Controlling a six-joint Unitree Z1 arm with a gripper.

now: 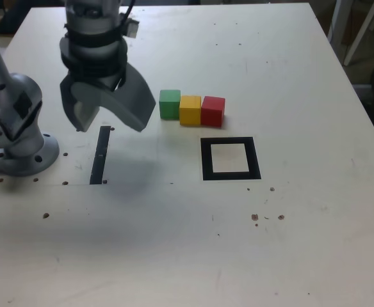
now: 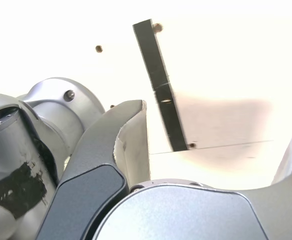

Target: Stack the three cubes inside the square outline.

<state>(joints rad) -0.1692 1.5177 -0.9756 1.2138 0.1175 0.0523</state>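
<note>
From my exterior view, leftmost is the arm's base [image 1: 22, 153], with the black strip [image 1: 100, 155] just to its right on the table [image 1: 302, 243]. Above the strip I have the gripper [image 1: 113, 128] hovering, jaws apart and holding nothing. Farther right, beyond the outline, the green cube [image 1: 170, 105], yellow cube [image 1: 190, 110] and red cube [image 1: 212, 112] sit in a row, side by side. Nearer, at right, lies the square outline [image 1: 207, 160], its pale interior bare.

White metal legs [image 1: 362, 32] stand in shadow beyond the pale, hole-dotted table [image 1: 302, 224].
</note>
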